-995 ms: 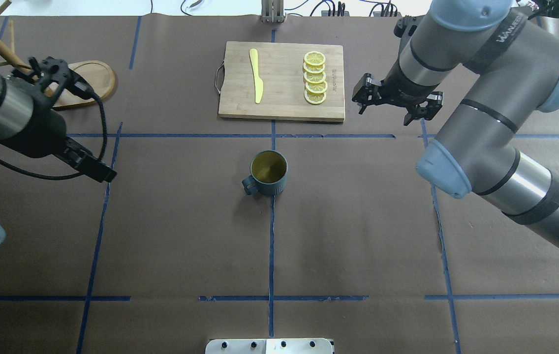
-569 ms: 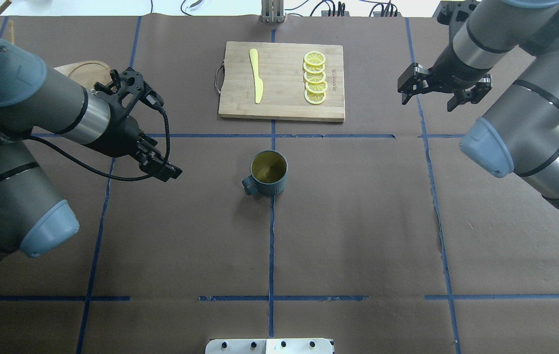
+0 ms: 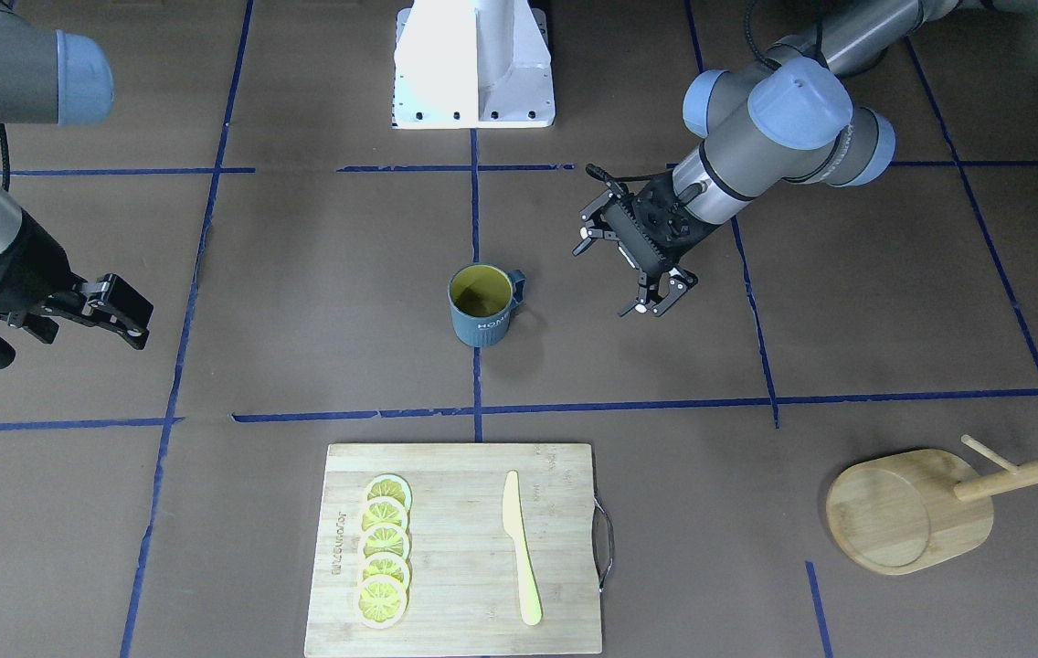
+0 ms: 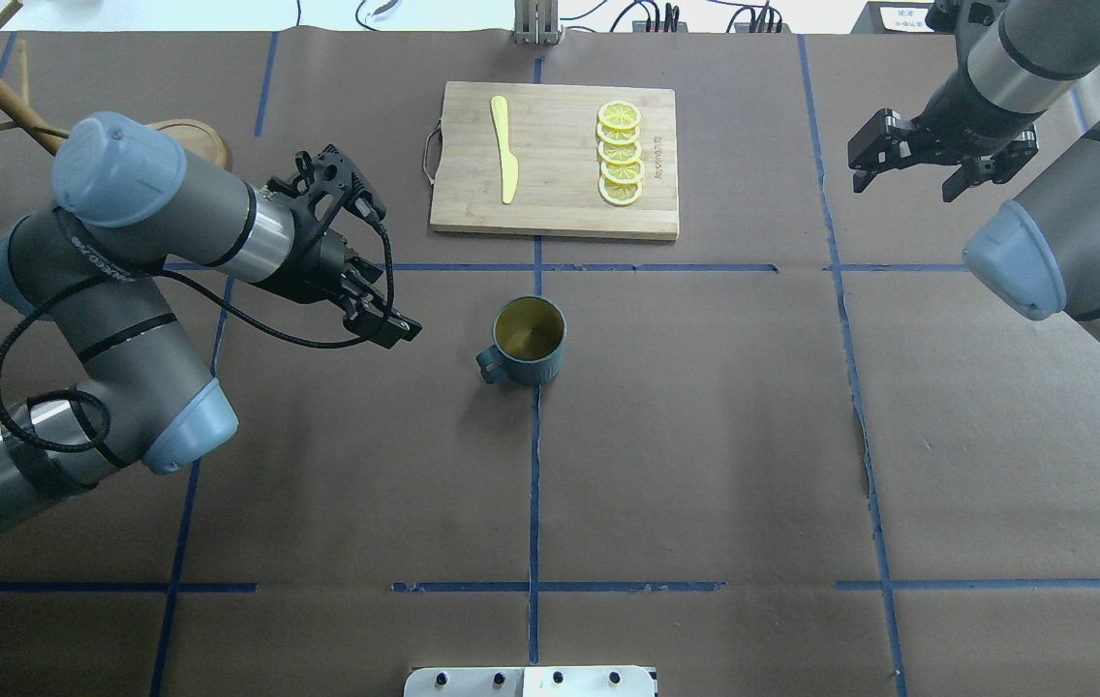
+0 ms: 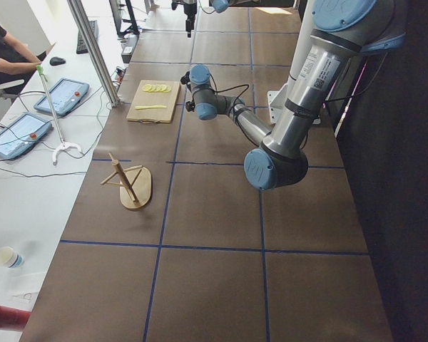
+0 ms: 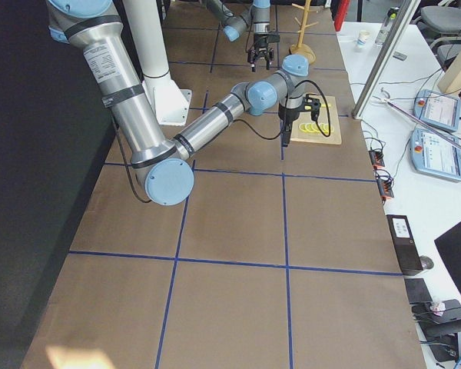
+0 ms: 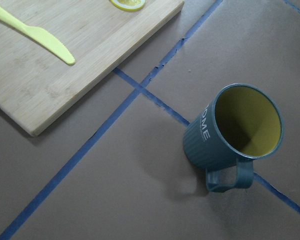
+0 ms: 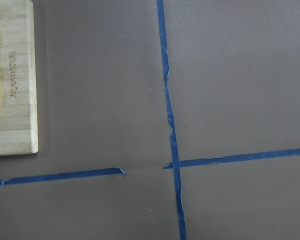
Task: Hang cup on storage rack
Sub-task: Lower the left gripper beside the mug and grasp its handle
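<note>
The dark blue-grey cup (image 4: 529, 341) stands upright at the table's middle, yellow-green inside, with its handle toward the robot's left. It also shows in the front view (image 3: 481, 309) and the left wrist view (image 7: 230, 131), where its white lettering shows. My left gripper (image 4: 398, 331) is open and empty, just left of the cup and apart from it; it also shows in the front view (image 3: 656, 300). My right gripper (image 4: 901, 186) is open and empty at the far right. The wooden storage rack (image 3: 912, 512) stands at the far left corner, its base partly hidden behind my left arm in the overhead view (image 4: 192, 136).
A bamboo cutting board (image 4: 555, 160) lies beyond the cup with a yellow knife (image 4: 504, 145) and a row of lemon slices (image 4: 620, 153). Blue tape lines cross the brown table cover. Operators' tablets lie off the table's far side.
My left arm has swung from near the rack rightward toward the cup. My right arm has drawn back to the far right. The cup has not moved.
</note>
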`<move>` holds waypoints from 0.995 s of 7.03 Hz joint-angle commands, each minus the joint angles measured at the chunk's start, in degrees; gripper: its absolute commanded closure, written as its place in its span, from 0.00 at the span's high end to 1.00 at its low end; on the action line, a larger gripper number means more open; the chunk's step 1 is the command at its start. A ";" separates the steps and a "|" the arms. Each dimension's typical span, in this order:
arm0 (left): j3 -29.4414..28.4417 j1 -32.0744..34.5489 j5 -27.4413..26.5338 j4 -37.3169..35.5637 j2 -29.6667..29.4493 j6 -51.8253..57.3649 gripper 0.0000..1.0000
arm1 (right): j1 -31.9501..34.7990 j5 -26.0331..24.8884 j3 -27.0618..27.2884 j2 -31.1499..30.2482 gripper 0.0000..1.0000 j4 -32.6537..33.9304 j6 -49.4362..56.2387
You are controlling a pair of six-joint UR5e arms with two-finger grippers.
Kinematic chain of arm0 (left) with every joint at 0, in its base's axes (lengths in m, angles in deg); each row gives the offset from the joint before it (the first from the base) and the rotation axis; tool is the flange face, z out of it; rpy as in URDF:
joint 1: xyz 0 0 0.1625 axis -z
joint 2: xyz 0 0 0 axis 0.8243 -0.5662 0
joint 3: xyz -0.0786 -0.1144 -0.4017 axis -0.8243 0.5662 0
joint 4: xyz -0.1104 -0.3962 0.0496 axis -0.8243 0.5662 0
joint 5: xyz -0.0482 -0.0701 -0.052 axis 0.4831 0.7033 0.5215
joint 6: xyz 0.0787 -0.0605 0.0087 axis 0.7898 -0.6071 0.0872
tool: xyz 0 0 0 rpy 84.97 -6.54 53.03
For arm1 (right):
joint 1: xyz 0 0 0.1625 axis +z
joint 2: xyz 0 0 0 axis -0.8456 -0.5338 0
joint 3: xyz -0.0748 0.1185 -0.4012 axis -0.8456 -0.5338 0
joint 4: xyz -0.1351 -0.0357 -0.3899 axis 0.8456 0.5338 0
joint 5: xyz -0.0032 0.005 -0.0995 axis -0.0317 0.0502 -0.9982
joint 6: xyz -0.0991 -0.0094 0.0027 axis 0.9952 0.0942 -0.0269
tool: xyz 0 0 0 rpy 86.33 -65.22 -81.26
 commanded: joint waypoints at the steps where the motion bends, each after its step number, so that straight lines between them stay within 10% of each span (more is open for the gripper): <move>1: 0.56 -7.70 -12.77 0.39 -0.23 -0.48 1.00 | 0.18 0.10 -0.06 -0.04 1.00 0.08 0.12; 7: -3.04 -14.84 -20.44 0.39 -3.47 -0.04 1.00 | 0.44 0.01 -0.06 -0.04 1.00 -0.01 0.12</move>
